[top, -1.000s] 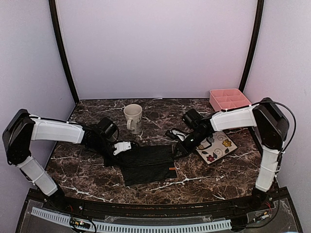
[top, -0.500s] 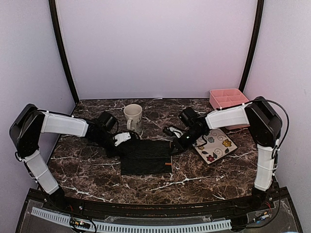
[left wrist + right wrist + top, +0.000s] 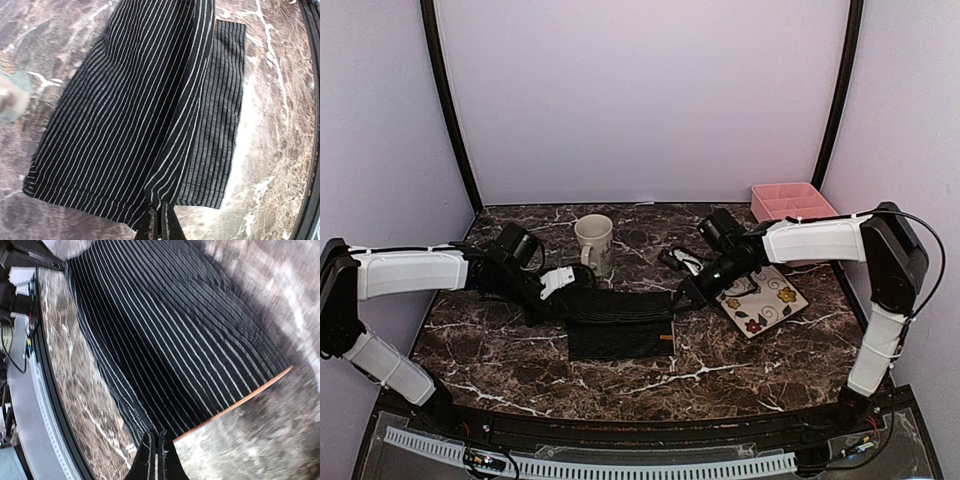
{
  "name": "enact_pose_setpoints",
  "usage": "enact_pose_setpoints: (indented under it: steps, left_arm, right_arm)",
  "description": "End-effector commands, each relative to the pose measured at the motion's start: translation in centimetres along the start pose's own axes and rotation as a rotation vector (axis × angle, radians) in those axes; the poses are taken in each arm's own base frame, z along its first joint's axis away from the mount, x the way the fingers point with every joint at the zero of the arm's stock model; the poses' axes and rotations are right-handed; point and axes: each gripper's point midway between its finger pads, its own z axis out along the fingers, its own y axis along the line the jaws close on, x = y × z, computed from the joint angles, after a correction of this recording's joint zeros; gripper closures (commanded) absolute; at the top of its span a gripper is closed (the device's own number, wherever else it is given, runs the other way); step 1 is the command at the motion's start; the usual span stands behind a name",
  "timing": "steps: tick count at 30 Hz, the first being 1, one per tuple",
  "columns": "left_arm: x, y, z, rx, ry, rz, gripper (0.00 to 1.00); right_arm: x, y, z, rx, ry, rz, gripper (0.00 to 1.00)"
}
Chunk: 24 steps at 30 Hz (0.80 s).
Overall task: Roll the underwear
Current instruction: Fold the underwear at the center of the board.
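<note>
Where the two arms meet over the middle of the worktop (image 3: 490, 355), the black ribbed underwear (image 3: 620, 328) is drawn out left to right between them. Its near part lies flat on the marble. A fold across its middle is raised slightly and pulled into a taut band from one gripper to the other.

Left gripper (image 3: 548, 302): closed, pinching the left end of that fold. In the left wrist view, the fingers (image 3: 151, 226) are pressed together on a fold of striped cloth, with a greyer layer (apparently the inner side) lying beneath and to the right of it.

Right gripper (image 3: 686, 297): closed, pinching the right end of the same fold. The right wrist view shows the fingers (image 3: 147, 457) together at the hem, with cloth fanning away from them. An orange strip (image 3: 235, 399) runs along one edge of the garment.

Other items noted:
- A cream mug (image 3: 594, 243) stands upright just beyond the garment, towards the left.
- A flowered plate (image 3: 766, 300) lies just right of the right gripper, apart from the cloth.
- A pink compartment tray (image 3: 792, 203) sits in the far right corner.
</note>
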Motion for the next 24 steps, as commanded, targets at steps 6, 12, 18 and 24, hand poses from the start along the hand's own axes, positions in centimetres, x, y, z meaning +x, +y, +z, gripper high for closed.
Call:
enact_pose_setpoints:
  steps: [6, 12, 18, 24]
  left_arm:
    - [2.6, -2.9, 1.9, 0.096, 0.049, -0.044, 1.00]
    - [3.8, -3.4, 3.0, 0.112, 0.068, -0.062, 1.00]
    - [4.3, -3.7, 2.9, 0.115, 0.068, -0.056, 1.00]
    - [4.0, -3.9, 3.0, 0.128, 0.052, -0.049, 0.96]
  right_arm:
    - [4.0, -0.1, 2.7, -0.030, 0.078, 0.031, 1.00]
    - [4.3, -0.2, 3.2, -0.041, 0.090, 0.036, 1.00]
    - [4.5, 0.2, 3.5, -0.056, 0.101, 0.027, 1.00]
    - [5.8, 0.9, 3.9, -0.074, 0.140, 0.009, 0.94]
